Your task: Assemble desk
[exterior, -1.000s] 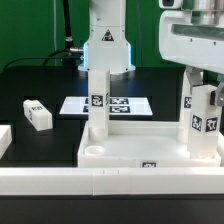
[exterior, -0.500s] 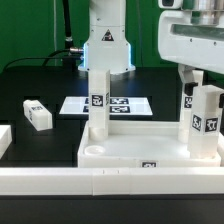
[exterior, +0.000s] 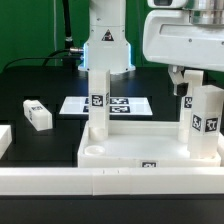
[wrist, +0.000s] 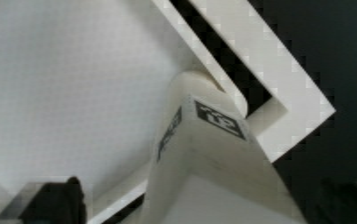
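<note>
The hand point(exterior: 183, 81) hovers near the top of a leg point(exterior: 205, 122) at the exterior view's right, upright on the tabletop point(exterior: 130, 150); it is spread.

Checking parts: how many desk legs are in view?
4: one upright leg on the tabletop at the exterior view's left, two legs upright at its right, a loose leg lying farther left. A cropped white piece at the edge may be a fifth.

White robot arm point(exterior: 105, 40) stands beyond the far edge of the desk point(exterior: 130, 150). Its gripper point(exterior: 198, 78) hangs over the far corner at the exterior view's right, dark fingers point(exterior: 178, 80) parted and pointing down.
</note>
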